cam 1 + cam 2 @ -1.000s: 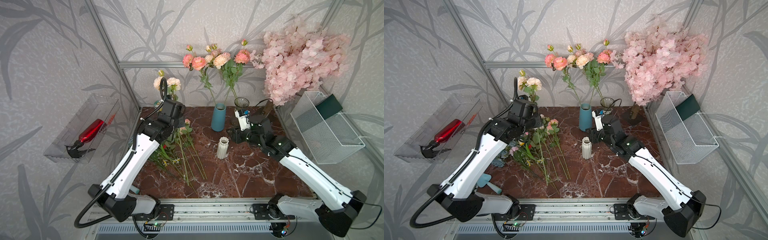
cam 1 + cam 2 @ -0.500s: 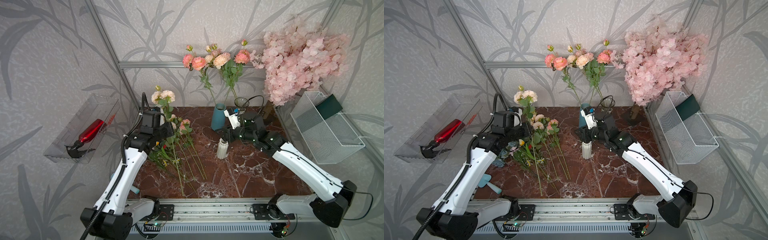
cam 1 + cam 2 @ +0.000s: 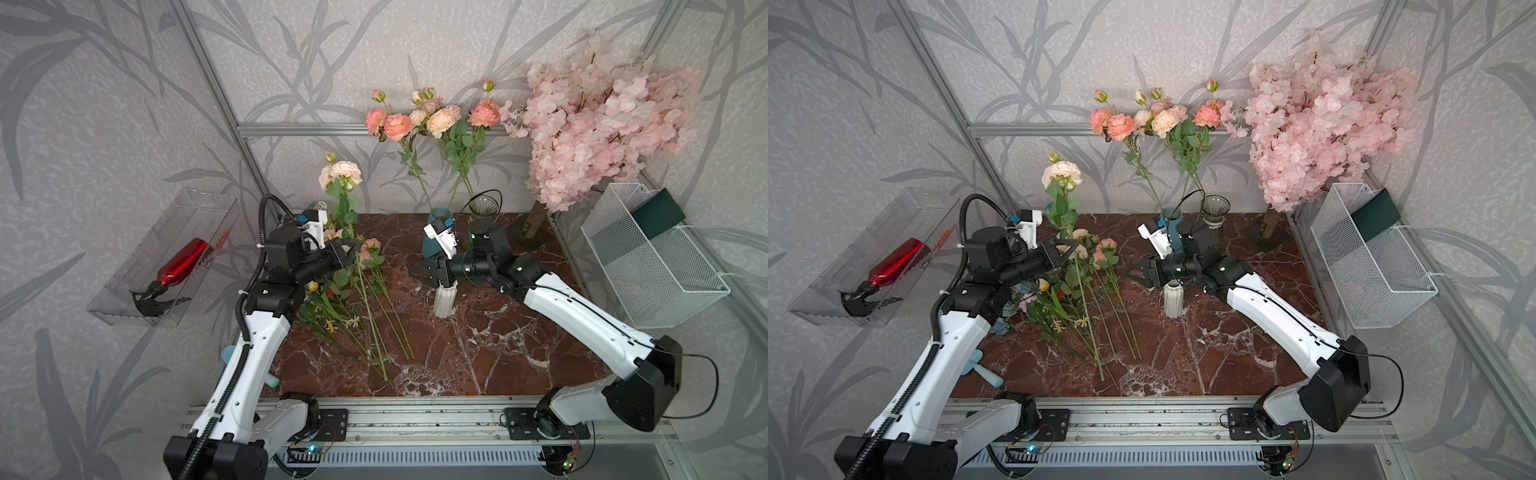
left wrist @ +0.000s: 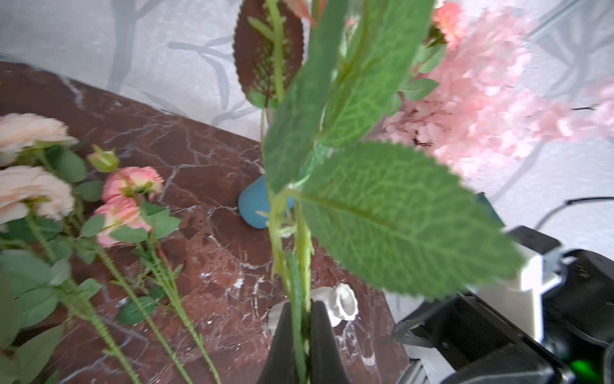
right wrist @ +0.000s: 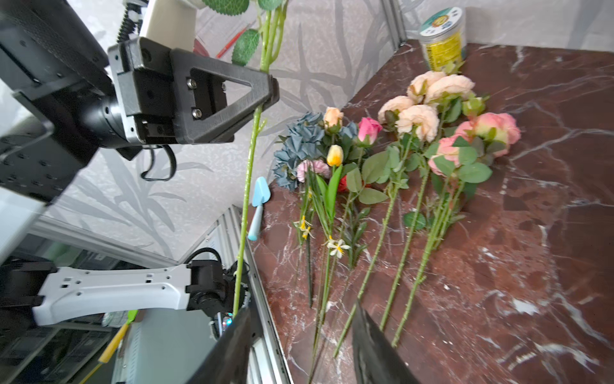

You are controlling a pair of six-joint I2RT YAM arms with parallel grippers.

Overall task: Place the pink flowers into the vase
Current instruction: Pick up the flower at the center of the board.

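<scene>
Vase (image 3: 429, 247), blue: pink flowers (image 3: 432, 120) standing inside; left pincer (image 3: 352, 251) pinching 1 spray (image 3: 341, 172).

The red-brown marble worktop (image 3: 498, 353) carries a white ribbed vase (image 3: 444, 299), upright near its middle. Just behind that vase stand a teal vase (image 3: 430, 249) and a glass vase (image 3: 1214, 208), with a blossom tree's trunk (image 3: 534, 218) farther back to its right. Left of it lie pink flowers (image 5: 418, 119), beyond them a mixed bunch (image 5: 302, 149) and a blue trowel (image 5: 257, 206). A jar (image 5: 442, 40) stands far back-left.

Left hand (image 3: 352, 254) closed, right hand (image 5: 302, 319) parted
</scene>
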